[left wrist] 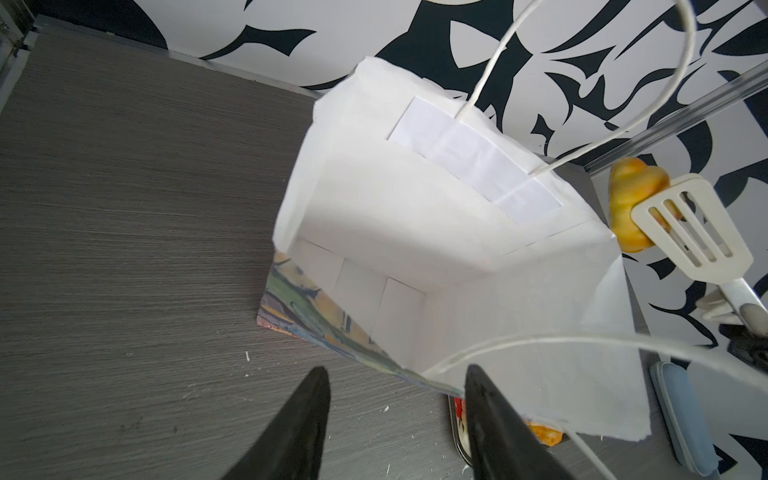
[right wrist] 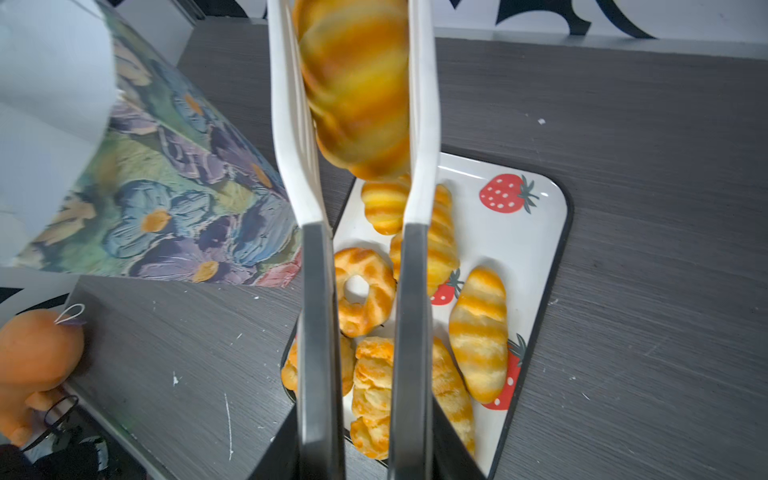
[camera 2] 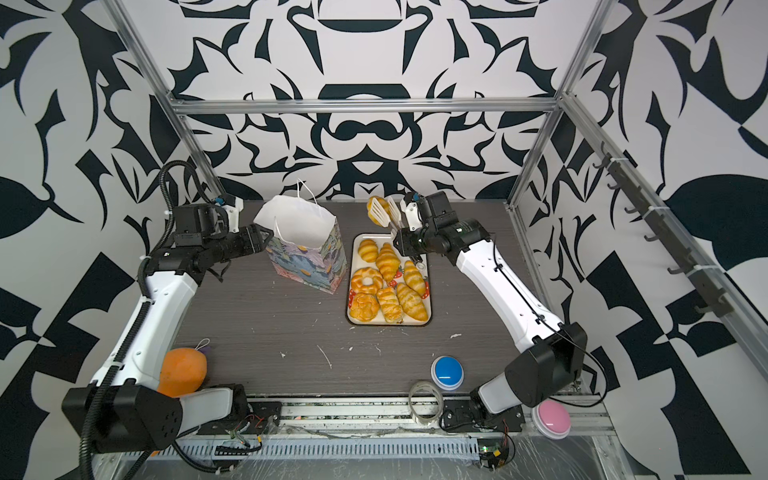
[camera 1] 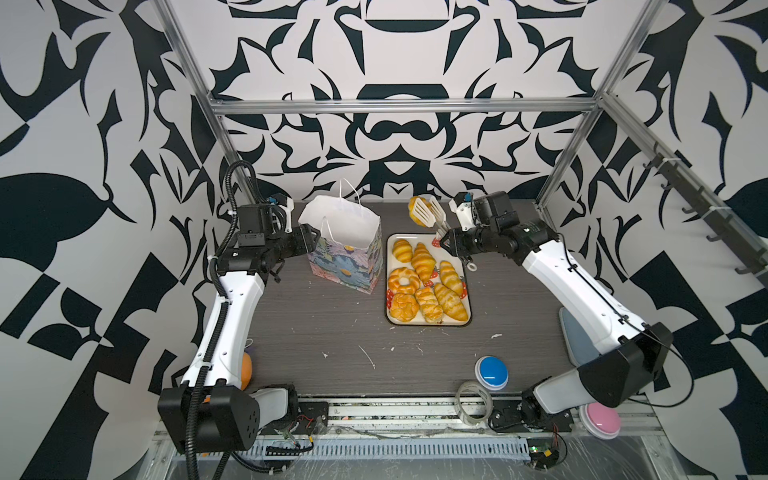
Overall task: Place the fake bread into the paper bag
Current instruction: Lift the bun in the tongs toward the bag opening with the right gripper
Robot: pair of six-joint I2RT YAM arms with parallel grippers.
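As tongs (camera 1: pixel 424 212) clamp bread (camera 1: pixel 413 206), it hangs beyond rt pincer (camera 1: pixel 445 242).

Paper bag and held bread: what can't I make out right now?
- Held bread: blurred in the right wrist view, top cut off by the frame edge; tongs partly cover it in both top views.
- Paper bag floor: hidden by its own walls in both top views.
- Left gripper: contact with the bag too small to judge in both top views.

We see striped golden-orange fake bread (camera 1: pixel 423 262), paper bag (camera 1: pixel 347 266) in blue, purple and green flowers, white lining, white tongs (right wrist: pixel 291 124), cream tray (right wrist: pixel 540 232) with red strawberries, grey woodgrain table (camera 1: pixel 332 332), black-and-white walls (camera 1: pixel 395 137)
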